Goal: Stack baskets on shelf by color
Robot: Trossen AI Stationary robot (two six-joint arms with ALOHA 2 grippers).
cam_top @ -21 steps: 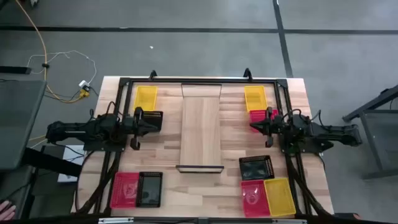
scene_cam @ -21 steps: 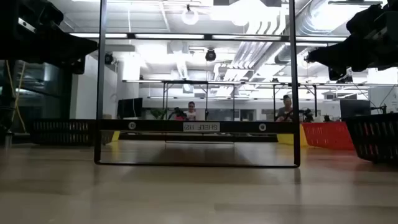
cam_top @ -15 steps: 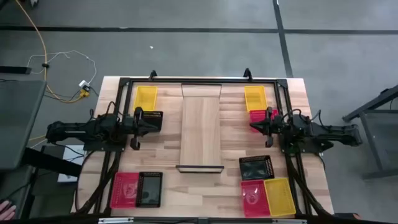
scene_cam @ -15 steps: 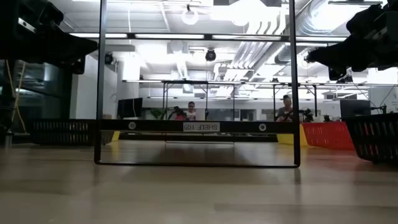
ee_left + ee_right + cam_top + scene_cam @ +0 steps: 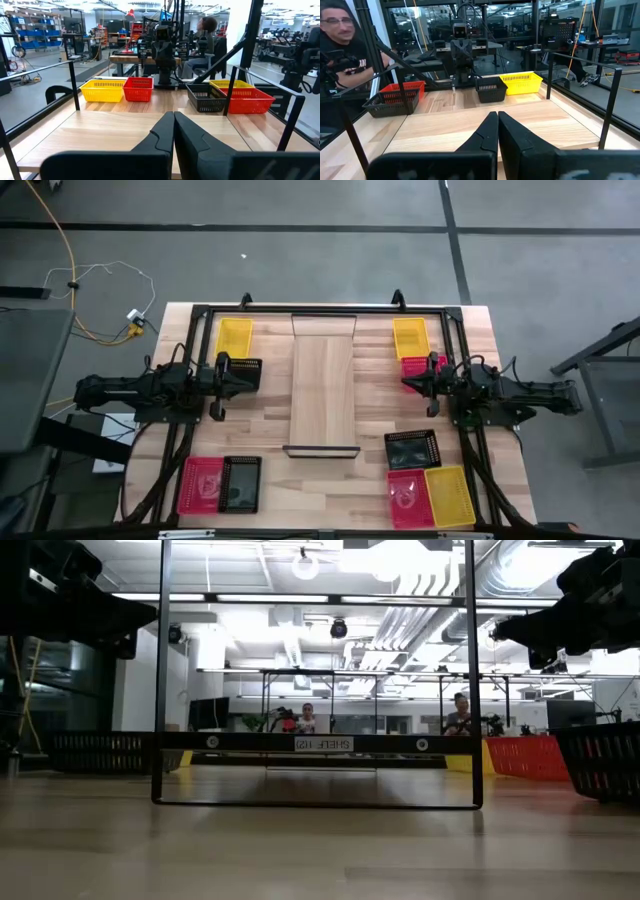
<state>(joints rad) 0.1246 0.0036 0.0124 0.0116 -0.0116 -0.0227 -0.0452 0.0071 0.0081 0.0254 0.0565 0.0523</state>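
The left gripper (image 5: 238, 374) is sitting closed and empty at the left of the high view, facing the shelf (image 5: 323, 385), which is lying bare down the middle of the tabletop (image 5: 350, 480). The right gripper (image 5: 408, 381) is mirroring it, fingers pressed together, holding nothing. Baskets are lying around the shelf: yellow baskets (image 5: 236, 336) at upper left and upper right, red-pink baskets (image 5: 201, 484) and black baskets (image 5: 413, 449) toward the lower corners.

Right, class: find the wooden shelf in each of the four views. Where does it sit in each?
High view: shelf, a pale plank running down the table's middle.
Low view: edge-on, across the centre.
Left wrist view: pale surface just beyond the fingers.
Right wrist view: the same.
Shared landmark: the thin dark bars at its ends.
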